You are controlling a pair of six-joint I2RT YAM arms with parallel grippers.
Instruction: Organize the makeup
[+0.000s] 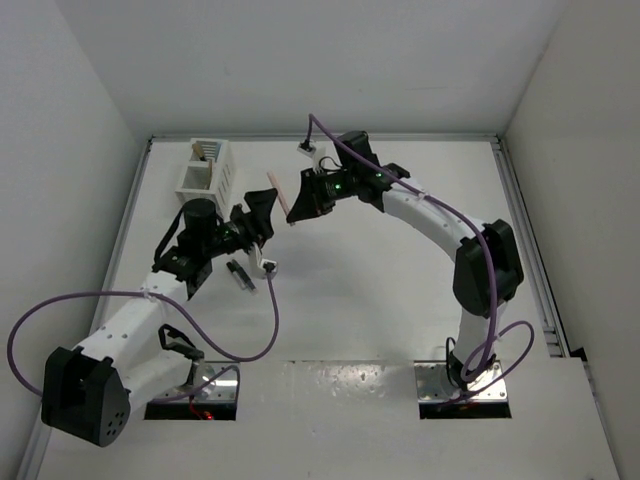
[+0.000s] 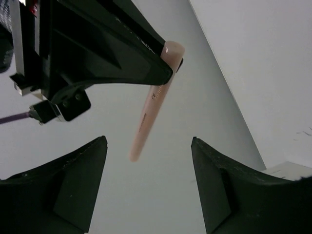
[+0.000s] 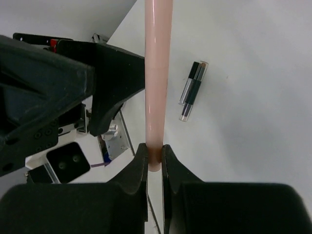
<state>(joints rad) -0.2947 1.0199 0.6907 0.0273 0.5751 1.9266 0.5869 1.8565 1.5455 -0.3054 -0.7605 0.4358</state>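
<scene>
White tabletop [image 1: 380,300] boxed in by pale walls, seen from overhead. Far left: white slotted box [image 1: 207,168], thin sticks [image 1: 203,151] poking up from its far compartment. Just right of the box, raised off the surface over the far middle of the table: pink stick [image 1: 278,193], tilted, pinched at its nearer end by right gripper [image 1: 294,210], jaws narrowed tight on it. Left gripper [image 1: 266,214] just beside the stick on its left, jaws spread wide, nothing between them. Under the left arm, flat on the table: two short black tubes side by side.

From the left wrist: both black fingers [image 2: 73,185] at the bottom of the view, wide apart and empty. Beyond the gap, pink stick slanting against the white surface, upper end clamped in the other arm's black fingers, free end pointing down toward the gap, apart from either finger. Corner of the white slotted box at the lower right edge.

From the right wrist: own fingers closed snugly on the near end of pink stick, shaft running straight up the middle of the view. Left of it, dark bulk of left gripper close beside the shaft; touching or not, cannot tell. Right of the shaft, on the table, two short black tubes with clear ends, lying side by side.
</scene>
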